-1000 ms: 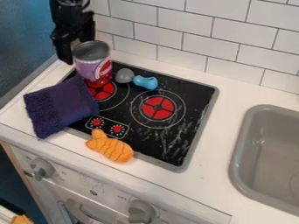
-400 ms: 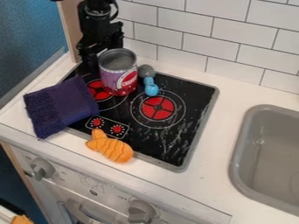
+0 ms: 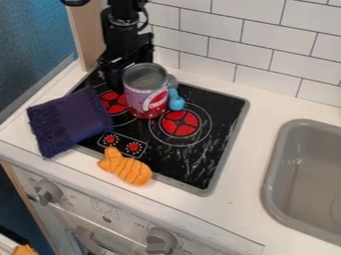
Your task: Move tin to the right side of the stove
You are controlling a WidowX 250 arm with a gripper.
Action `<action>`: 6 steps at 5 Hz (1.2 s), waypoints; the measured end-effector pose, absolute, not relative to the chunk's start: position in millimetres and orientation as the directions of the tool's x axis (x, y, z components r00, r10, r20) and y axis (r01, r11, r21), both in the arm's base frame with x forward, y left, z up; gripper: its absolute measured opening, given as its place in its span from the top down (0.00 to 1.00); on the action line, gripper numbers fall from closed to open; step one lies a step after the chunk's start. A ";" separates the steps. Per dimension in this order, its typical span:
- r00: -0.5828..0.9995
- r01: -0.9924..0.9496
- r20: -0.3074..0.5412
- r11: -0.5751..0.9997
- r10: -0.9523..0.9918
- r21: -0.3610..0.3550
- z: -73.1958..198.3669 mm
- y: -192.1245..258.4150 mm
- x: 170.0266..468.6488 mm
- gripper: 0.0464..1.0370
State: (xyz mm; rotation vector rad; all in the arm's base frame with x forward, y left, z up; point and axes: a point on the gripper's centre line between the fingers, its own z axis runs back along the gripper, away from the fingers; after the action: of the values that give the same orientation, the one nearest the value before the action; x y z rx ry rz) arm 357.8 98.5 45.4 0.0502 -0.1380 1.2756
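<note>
Tin (image 3: 146,97) is standing upright on the black stovetop (image 3: 223,109), guys, with its base sitting toward the far side, between the 2 red burners. We're seeing it partly covering the ring around the left burner (image 3: 113,102), while the right burner (image 3: 180,123) is showing just to its near right.

The gripper (image 3: 114,78) is hanging down right beside the tin, on its far left side. It's open, but we're honestly not able to tell if it's actually gripping the tin.

A blue and gray toy (image 3: 176,103) is peeking out at the tin's far right, partly hiding behind it. A purple cloth (image 3: 70,122) is draping over the stovetop's left edge and onto the white counter (image 3: 233,179). An orange fish toy (image 3: 130,169) is lying across the near edge. Over on the right, we're looking at a gray sink (image 3: 273,174), and 2 gray knobs (image 3: 161,240) are sticking out of the near front panel (image 3: 123,221). White tiles (image 3: 266,37) are running along the far wall.
</note>
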 end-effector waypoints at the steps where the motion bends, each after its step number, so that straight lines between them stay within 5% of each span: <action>1: 0.325 -0.944 0.105 0.329 0.940 -0.020 41.2 79.9 347.0 0.04; 6: 0.526 -0.849 0.065 0.528 0.848 -0.022 41.4 -14.0 310.1 0.04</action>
State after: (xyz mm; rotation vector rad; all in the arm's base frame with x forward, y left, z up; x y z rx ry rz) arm 310.1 -14.0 41.4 0.0126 -0.0704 1.0143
